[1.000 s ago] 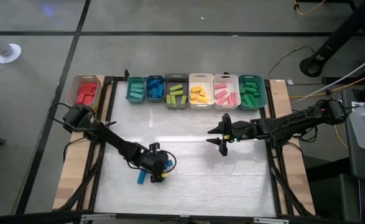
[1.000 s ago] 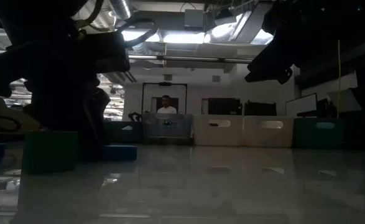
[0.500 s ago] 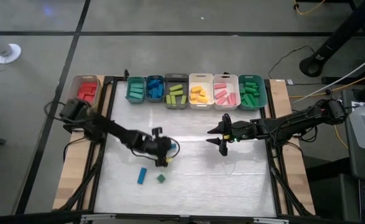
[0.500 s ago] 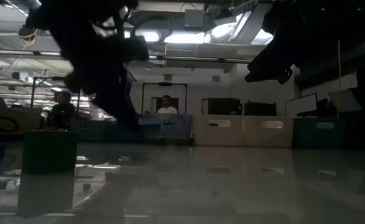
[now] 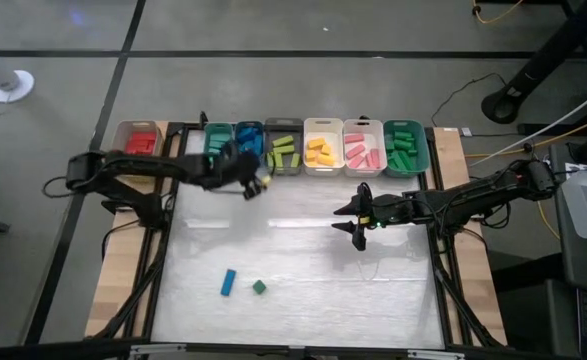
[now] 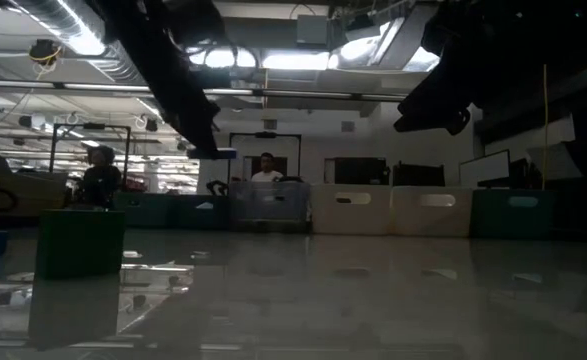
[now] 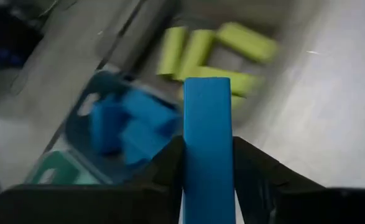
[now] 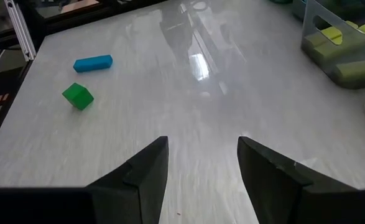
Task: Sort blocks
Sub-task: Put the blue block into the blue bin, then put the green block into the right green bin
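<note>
My left gripper (image 5: 249, 178) hangs over the table's far edge, just in front of the blue bin (image 5: 248, 141), shut on a blue bar block (image 7: 207, 124). The blue bin's blocks (image 7: 129, 124) and lime blocks (image 7: 222, 46) lie beyond it. A second blue bar (image 5: 228, 283) and a green cube (image 5: 259, 287) lie flat on the table near the near edge; the right wrist view shows that bar (image 8: 93, 63) and cube (image 8: 78, 96) too. My right gripper (image 5: 358, 216) hovers open over the table's right middle, touching nothing. My left gripper pinches the blue bar between its two fingers (image 7: 170, 162), one on each long side (image 7: 191, 168). The bar lies along the fingers and its free end (image 7: 207, 87) reaches out past the fingertips. It is lifted clear of the table.
A row of bins stands along the far edge: tan with red blocks (image 5: 139, 148), teal (image 5: 218, 143), blue with blue blocks, grey with lime (image 5: 283, 148), white with yellow (image 5: 323, 148), white with pink (image 5: 363, 148), teal with dark green (image 5: 404, 148). The middle of the table is bare.
My left gripper has risen from the near-middle of the table, beside the blue bar and green cube, with a blue bar in its fingers. It has swung toward the far edge and now stands in front of the blue bin. The right arm has kept still.
</note>
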Controlling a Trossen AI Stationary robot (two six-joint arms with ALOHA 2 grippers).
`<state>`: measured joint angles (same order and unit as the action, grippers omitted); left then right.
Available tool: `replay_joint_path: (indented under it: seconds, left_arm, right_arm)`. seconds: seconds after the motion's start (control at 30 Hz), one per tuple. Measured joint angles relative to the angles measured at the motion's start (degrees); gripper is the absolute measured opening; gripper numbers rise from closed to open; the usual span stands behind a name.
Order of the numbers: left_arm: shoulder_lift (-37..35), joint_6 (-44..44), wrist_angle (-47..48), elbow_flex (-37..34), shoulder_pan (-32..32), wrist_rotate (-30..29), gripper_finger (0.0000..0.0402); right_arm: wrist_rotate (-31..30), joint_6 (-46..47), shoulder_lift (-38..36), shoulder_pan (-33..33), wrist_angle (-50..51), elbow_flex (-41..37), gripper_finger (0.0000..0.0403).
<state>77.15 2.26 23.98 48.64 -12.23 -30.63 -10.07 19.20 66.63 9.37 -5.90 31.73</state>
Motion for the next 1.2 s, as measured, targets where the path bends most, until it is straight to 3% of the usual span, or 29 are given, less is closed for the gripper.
replay_joint_path:
  seconds: [0.17, 0.33, 0.53, 0.63, 0.8, 0.9, 1.1, 1.2]
  left_arm:
    - [1.2, -0.5, -2.3, 0.0, -9.0, 0.3, 0.0106]
    - [2.5, 3.0, -2.4, 0.0, -13.7, 1.0, 0.0127]
    - [2.6, 6.1, -2.5, 0.0, -15.3, 7.5, 0.0164]
    - [2.6, 11.4, -2.1, 0.1, -14.5, 15.4, 0.0176]
    - [2.6, 23.2, -1.7, 0.1, -9.7, 37.9, 0.0177]
    - [2.6, 26.7, -1.7, 0.1, -3.2, 46.7, 0.0172]
    - [2.6, 30.6, -2.0, 0.1, 13.0, 47.0, 0.0171]
    - [2.6, 35.0, -2.0, 0.1, 20.5, 42.5, 0.0171]
  right_arm:
    - [0.0, 0.0, 0.0, 0.0, 0.0, 0.0, 0.0193]
    - [0.0, 0.0, 0.0, 0.0, 0.0, 0.0, 0.0193]
    - [0.0, 0.0, 0.0, 0.0, 0.0, 0.0, 0.0193]
    - [0.0, 0.0, 0.0, 0.0, 0.0, 0.0, 0.0193]
    - [0.0, 0.0, 0.0, 0.0, 0.2, 0.0, 0.0193]
    - [0.0, 0.0, 0.0, 0.0, 0.5, 0.0, 0.0193]
    - [0.0, -0.2, 0.0, 0.0, 0.5, 0.0, 0.0193]
    - [0.0, -0.2, 0.0, 0.0, 0.5, 0.0, 0.0193]
